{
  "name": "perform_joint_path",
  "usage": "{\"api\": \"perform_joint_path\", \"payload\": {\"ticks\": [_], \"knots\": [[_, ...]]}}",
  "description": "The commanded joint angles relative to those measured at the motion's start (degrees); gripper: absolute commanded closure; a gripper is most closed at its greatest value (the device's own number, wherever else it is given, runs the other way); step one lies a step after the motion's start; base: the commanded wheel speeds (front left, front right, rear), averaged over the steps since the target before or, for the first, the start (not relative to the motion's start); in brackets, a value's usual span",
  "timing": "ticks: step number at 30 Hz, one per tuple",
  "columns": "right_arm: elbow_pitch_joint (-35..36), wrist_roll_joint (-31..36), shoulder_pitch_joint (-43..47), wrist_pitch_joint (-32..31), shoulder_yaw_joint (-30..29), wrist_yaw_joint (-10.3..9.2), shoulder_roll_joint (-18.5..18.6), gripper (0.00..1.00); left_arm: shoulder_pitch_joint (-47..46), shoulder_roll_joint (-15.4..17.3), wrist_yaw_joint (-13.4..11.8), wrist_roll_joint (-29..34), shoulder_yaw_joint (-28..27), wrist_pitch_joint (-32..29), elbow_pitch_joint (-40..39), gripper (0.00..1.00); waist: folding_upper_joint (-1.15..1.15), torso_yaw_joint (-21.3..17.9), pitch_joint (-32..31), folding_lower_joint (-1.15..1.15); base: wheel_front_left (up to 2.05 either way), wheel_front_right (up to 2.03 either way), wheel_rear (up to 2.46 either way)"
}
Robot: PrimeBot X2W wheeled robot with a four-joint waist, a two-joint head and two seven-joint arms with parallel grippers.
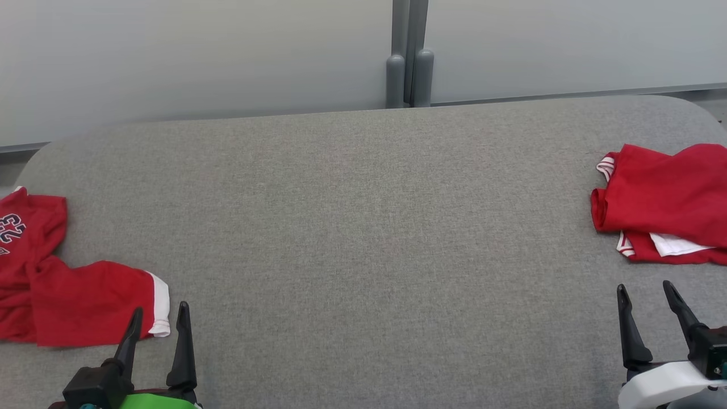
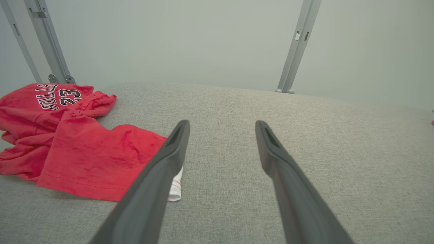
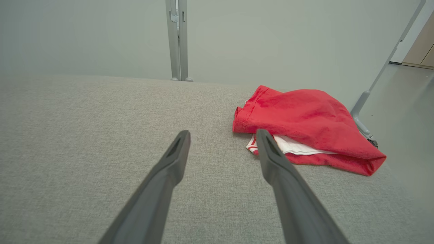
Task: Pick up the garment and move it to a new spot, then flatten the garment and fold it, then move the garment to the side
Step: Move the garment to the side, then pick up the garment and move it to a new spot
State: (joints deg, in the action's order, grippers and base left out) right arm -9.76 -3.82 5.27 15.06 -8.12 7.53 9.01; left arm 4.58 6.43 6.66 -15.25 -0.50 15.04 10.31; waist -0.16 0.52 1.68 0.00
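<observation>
At the left end of the table (image 1: 363, 227) the soft, light red jersey (image 1: 68, 295) is lying crumpled, probably easiest to pinch at its white cuff (image 1: 162, 304), while the left gripper (image 1: 160, 308) and right gripper (image 1: 646, 286) are hovering with jaws apart.

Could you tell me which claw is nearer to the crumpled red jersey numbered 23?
Left. The left claw is at the jersey, by its white-trimmed edge; the right claw is far to the right, beside the other red garment.
</observation>
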Motion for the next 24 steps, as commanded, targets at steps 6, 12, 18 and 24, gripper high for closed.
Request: {"api": "perform_joint_path", "payload": {"ticks": [6,12,18,24], "knots": [[-0.21,0.86,-1.15,0.16,0.59,-0.08,-0.61,0.0,-0.98,-0.21,0.6,0.13,-0.23,0.16,0.67,0.0,0.16,0.41,0.59,0.0,0.0,0.0,0.0],[0.84,1.58,-2.2,0.16,2.18,-0.08,-1.51,0.0,-2.16,-0.79,0.82,0.08,0.0,0.16,1.29,0.0,0.16,5.06,1.02,0.0,0.0,0.0,0.0],[0.34,1.72,-3.61,0.16,6.32,-0.08,-1.74,0.0,-0.29,-1.23,0.78,-0.41,-1.53,0.15,1.24,0.0,0.16,15.07,-0.29,0.0,0.0,0.0,0.0],[-0.31,1.75,-5.55,0.16,11.01,-0.08,-2.09,0.0,2.51,-1.32,0.45,-0.49,-4.0,0.15,0.8,0.0,0.16,23.22,-1.53,0.0,0.0,0.0,0.0]]}}
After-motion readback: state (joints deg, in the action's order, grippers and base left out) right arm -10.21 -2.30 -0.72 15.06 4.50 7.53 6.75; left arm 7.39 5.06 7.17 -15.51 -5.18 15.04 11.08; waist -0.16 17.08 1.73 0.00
